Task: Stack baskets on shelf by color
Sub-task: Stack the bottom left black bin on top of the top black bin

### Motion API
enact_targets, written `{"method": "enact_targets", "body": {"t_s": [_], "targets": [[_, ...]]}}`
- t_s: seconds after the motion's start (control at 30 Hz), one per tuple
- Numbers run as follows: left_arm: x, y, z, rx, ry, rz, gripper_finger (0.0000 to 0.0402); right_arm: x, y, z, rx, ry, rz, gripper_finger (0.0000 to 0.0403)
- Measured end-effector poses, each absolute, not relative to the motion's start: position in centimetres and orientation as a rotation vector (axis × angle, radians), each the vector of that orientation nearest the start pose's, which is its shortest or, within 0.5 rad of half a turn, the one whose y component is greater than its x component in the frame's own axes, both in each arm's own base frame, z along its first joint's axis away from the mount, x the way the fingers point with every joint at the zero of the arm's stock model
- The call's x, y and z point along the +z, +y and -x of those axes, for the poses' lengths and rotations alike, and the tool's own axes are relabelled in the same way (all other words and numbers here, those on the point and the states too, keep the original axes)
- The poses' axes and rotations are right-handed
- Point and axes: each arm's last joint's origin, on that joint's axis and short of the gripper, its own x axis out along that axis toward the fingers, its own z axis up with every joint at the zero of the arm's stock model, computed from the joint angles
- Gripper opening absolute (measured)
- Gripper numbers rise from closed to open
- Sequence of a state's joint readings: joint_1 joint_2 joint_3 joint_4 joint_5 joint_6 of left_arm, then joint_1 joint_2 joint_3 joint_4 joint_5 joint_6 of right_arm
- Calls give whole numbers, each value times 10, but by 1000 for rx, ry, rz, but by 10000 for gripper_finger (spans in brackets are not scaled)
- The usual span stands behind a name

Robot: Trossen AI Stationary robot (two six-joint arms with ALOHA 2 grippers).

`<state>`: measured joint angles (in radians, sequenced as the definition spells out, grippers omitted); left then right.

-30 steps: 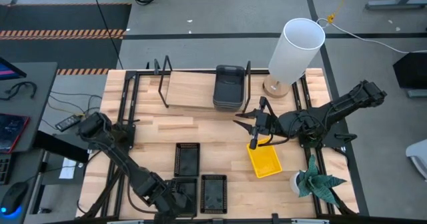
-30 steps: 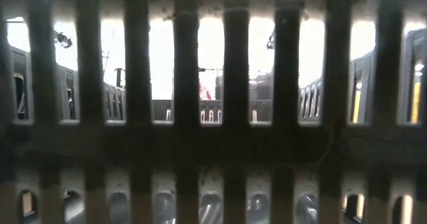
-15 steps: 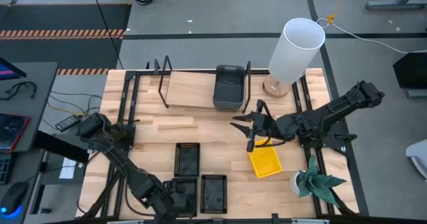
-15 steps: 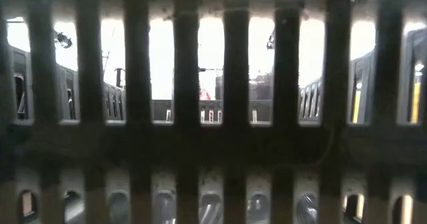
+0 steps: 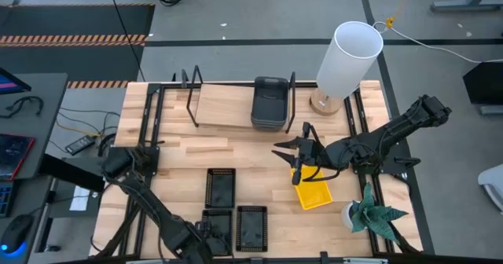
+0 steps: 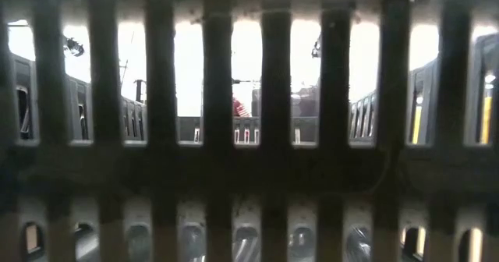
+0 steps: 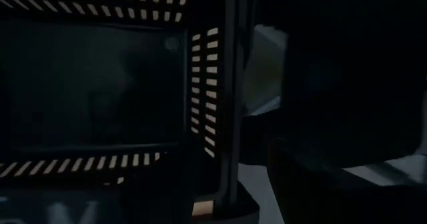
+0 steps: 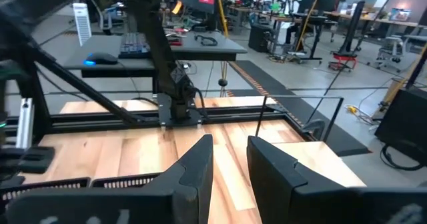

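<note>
A stack of dark grey baskets [image 5: 269, 103] stands on the shelf [image 5: 224, 107] at the table's far side. A yellow basket [image 5: 313, 189] lies on the table right of centre. Three black mesh baskets lie near the front: one [image 5: 221, 187] alone, and two side by side, one [image 5: 219, 225] to the left of the other [image 5: 251, 226]. My right gripper [image 5: 296, 160] hangs open and empty over the yellow basket's far left corner; its fingers [image 8: 197, 171] show a gap. My left gripper [image 5: 203, 237] is low at the near edge by the black baskets, one of which [image 7: 93, 84] fills its wrist view.
A white lamp [image 5: 346, 60] stands at the far right beside the shelf. A small potted plant [image 5: 369, 213] stands at the near right. A black mesh basket wall [image 6: 249, 168] right in front of the low camera blocks most of that view.
My left arm has sunk toward the table's near edge, its gripper lower beside the black baskets. My right gripper has drifted slightly toward the near edge above the yellow basket, which has stayed in place.
</note>
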<state>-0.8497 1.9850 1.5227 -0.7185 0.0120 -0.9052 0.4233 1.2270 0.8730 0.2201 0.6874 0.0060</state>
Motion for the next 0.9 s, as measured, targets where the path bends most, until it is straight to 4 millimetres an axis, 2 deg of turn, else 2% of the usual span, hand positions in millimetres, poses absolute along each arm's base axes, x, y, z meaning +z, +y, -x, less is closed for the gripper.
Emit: {"method": "enact_targets", "body": {"t_s": [0.33,0.77,0.9], "targets": [[191,-323,-286,-110,1370,70,171,313,93,-255,-268,103,96,98],[188,-321,-288,-119,1370,34,170,313,92,-256,-271,103,95,98],[188,-320,-288,-112,1360,26,147,313,93,-256,-271,103,90,98]]}}
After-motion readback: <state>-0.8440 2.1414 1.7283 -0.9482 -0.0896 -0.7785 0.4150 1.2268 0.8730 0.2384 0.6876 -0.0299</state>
